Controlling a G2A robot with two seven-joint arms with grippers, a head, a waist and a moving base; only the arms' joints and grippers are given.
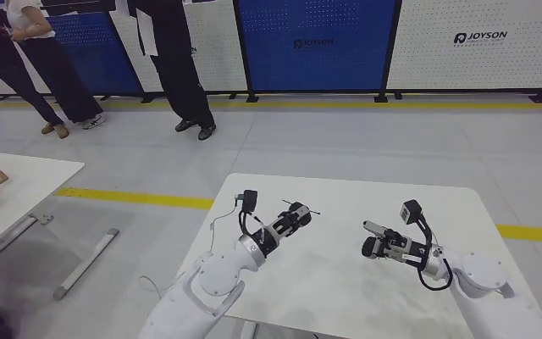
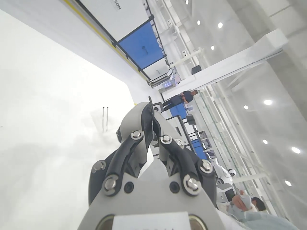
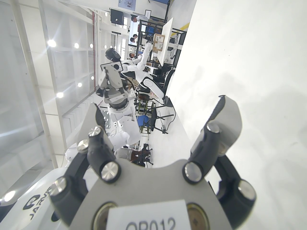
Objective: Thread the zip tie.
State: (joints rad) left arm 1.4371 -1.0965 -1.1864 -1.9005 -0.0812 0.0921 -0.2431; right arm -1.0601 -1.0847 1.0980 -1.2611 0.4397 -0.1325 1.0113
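From above, the left pincer (image 1: 301, 213) sat shut over the matte white counter (image 1: 339, 288). The thin black zip tie (image 1: 288, 202) was held crosswise in its tips. The right pincer (image 1: 370, 237) gaped wide, empty.

Left wrist: ribbed black pads met between grey metal fingers, and the tie showed as two slim lines beside them.

Right wrist: splayed fingers over smooth counter, with a bright hall behind.

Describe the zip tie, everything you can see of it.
The zip tie shows as two thin, dark, straight strips side by side against the white table, each with a small thicker end; whether one tie or two, I cannot tell. It is gripped in the shut left hand, clear of the table.
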